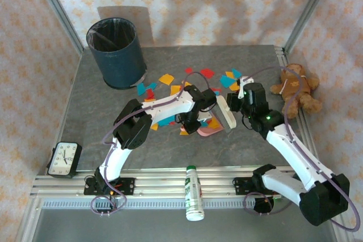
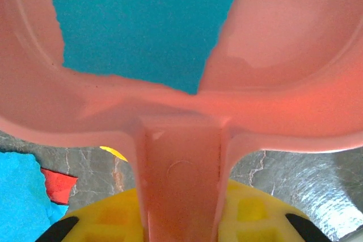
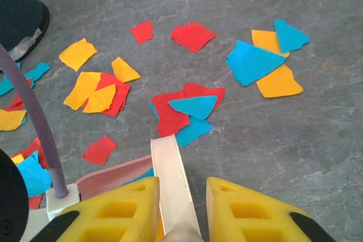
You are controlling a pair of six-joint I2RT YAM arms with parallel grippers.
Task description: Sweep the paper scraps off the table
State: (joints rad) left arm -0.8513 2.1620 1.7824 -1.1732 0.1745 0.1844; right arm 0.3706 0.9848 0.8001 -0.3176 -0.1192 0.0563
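Paper scraps (image 1: 166, 78) in red, orange, yellow and teal lie scattered over the middle and back of the grey table (image 1: 91, 117). My left gripper (image 1: 195, 120) is shut on the handle of a pink dustpan (image 1: 209, 130). In the left wrist view the handle (image 2: 181, 196) runs between my yellow fingers (image 2: 108, 222), and a teal scrap (image 2: 142, 21) lies in the pan. My right gripper (image 1: 233, 106) is shut on a cream brush (image 1: 228, 118) just right of the pan. In the right wrist view the brush (image 3: 170, 174) points toward a red and teal cluster of scraps (image 3: 187, 111).
A dark blue bin (image 1: 116, 52) stands at the back left. A teddy bear (image 1: 295, 89) sits by the right edge. A clock (image 1: 63, 158) rests at the front left. A bottle (image 1: 194, 192) lies across the front rail.
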